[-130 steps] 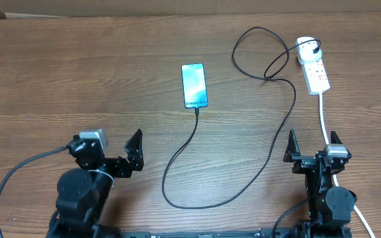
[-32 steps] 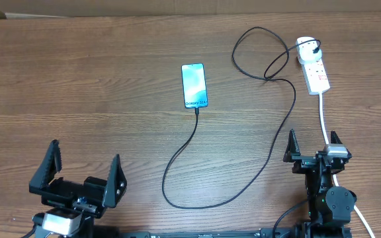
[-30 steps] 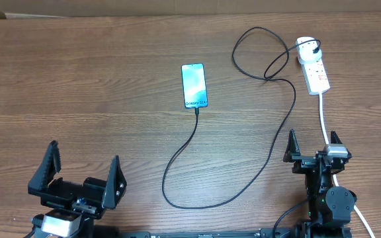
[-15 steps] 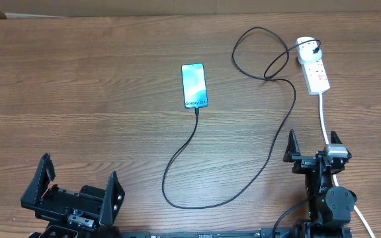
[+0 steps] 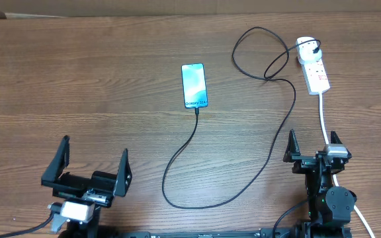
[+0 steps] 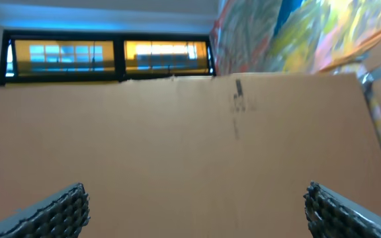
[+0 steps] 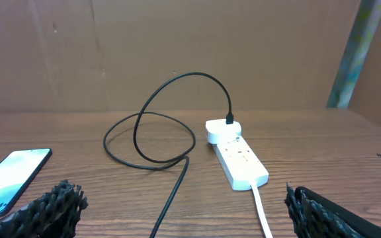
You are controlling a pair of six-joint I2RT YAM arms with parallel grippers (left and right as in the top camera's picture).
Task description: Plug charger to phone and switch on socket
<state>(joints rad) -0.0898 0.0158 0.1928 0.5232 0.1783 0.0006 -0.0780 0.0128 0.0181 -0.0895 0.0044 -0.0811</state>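
Where the left pincer (image 5: 95,146) is being reset: well below-left of the phone (image 5: 194,85), jaws wide apart, nothing held.
Right pincer (image 5: 313,135): below-right of the phone, spread wide, empty, unmoved.
Charger (image 5: 196,118): one; tip seen at the phone's lower edge, plug in the socket (image 5: 315,71), right of the phone.
Meaning: plugging judged done; switch state cannot be told.
Count: one phone, one socket, two pincers, one counter (image 5: 78,79).

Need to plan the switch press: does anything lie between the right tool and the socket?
Nothing upright. Between the right tool and the socket lies only its white cord, flat; the charger curves past alongside.
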